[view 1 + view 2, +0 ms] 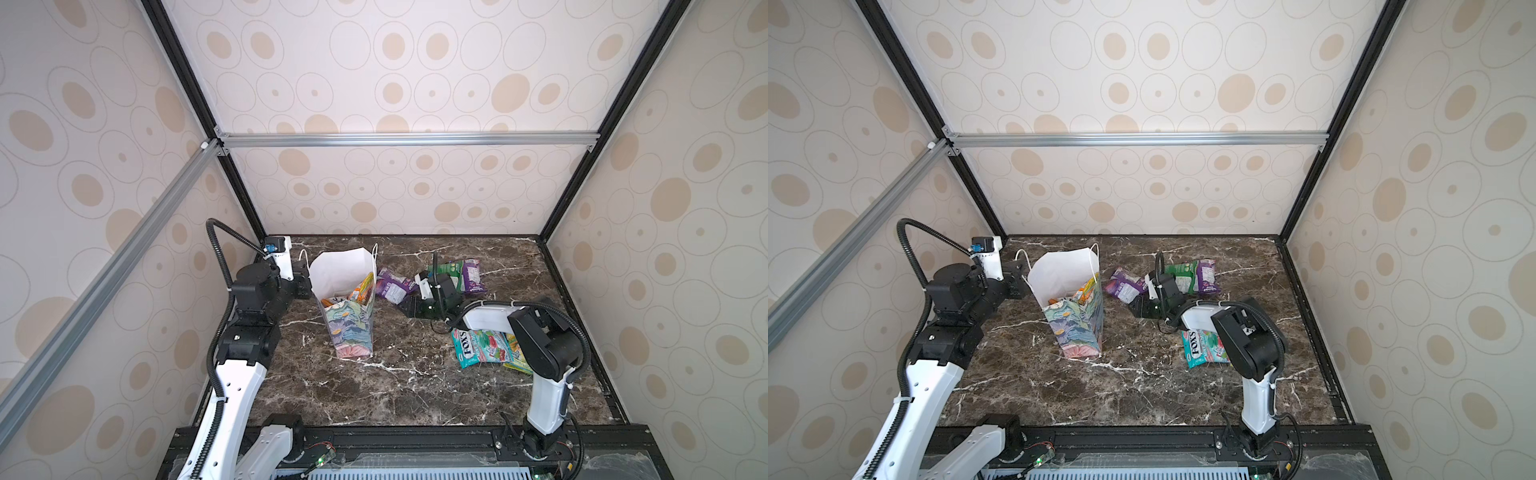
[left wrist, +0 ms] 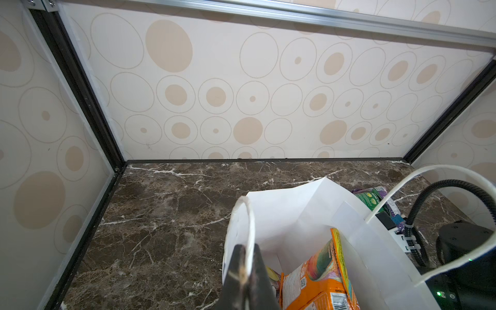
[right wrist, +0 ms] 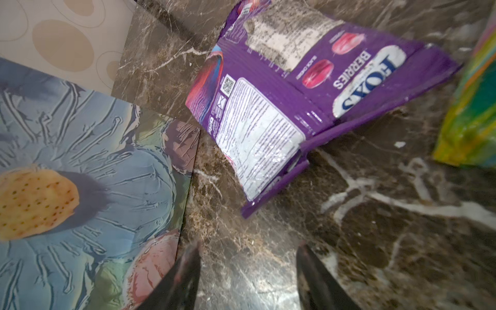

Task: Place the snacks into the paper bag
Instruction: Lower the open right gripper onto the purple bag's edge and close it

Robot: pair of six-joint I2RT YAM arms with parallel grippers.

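One brown marble tabletop (image 1: 415, 395), circle-print walls (image 1: 415, 83), left claw (image 2: 246, 257) pinching paper bag (image 2: 290, 222), right claw (image 3: 249, 245) spread above the marble

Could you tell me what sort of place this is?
Most likely a robot test booth rather than a home: patterned panels set in a metal frame enclose a marble-look tabletop, and a left arm and a right arm are mounted at its front edge.
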